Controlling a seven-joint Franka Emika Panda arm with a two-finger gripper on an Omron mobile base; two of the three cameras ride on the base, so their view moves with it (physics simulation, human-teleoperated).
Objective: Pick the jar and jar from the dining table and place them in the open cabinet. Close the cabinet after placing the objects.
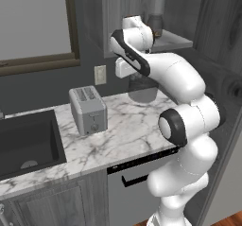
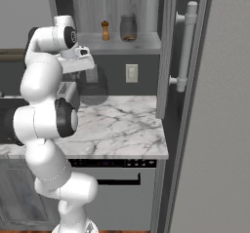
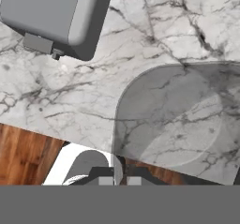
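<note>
My gripper [image 2: 89, 72] is shut on a see-through grey jar [image 2: 93, 88], which hangs just above the marble counter [image 2: 127, 125], below the open cabinet [image 2: 144, 44]. In the left base view this jar [image 1: 142, 91] hangs under the gripper [image 1: 133, 78]. The hand view looks down through the jar [image 3: 173, 115] past the gripper [image 3: 119, 178]. A second jar [image 2: 128, 28], dark with brown contents, stands on the cabinet shelf; it also shows behind the arm [image 1: 155, 24]. The cabinet door [image 2: 168, 56] stands open to the right with its silver bar handle [image 2: 185, 47]. The dining table is out of view.
A grey toaster [image 1: 88, 109] stands on the counter left of the held jar, and a dark sink [image 1: 26, 142] lies further left. A brown pepper mill [image 2: 104, 30] shares the shelf with the second jar. A wall outlet [image 2: 131, 73] is below the shelf.
</note>
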